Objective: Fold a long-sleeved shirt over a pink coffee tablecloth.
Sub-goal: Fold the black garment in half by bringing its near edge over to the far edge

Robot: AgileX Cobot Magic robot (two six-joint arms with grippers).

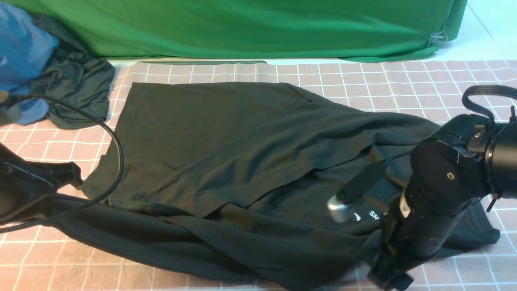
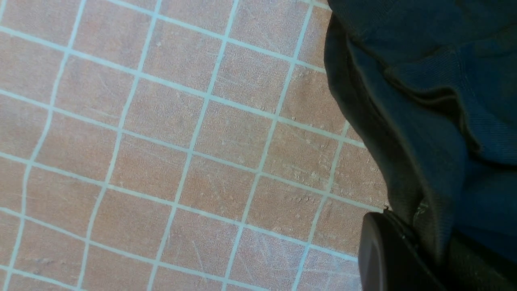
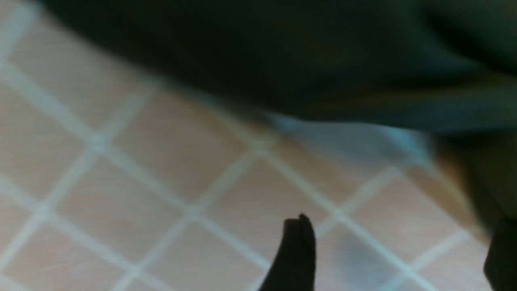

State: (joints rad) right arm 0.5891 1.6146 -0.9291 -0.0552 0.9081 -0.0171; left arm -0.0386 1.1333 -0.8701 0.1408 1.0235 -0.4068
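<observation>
L gripper (image 1: 74, 178) is clamped on long-sleeved shirt (image 1: 210, 141) edge, mid-left. R gripper (image 1: 389, 277) is set wide open, empty, over pink coffee tablecloth (image 1: 404, 81), lower right.

A bright green cloth (image 1: 258, 28) is stretching across the far side, well beyond the left pincer (image 1: 74, 176) and the right pincer (image 1: 389, 279). A metal clip (image 1: 438, 38) is gripping its end far beyond the right pincer. Beyond the left pincer, a blue garment (image 1: 22, 52) is lying bunched, touching a dark grey-green garment (image 1: 74, 89) beside it.
</observation>
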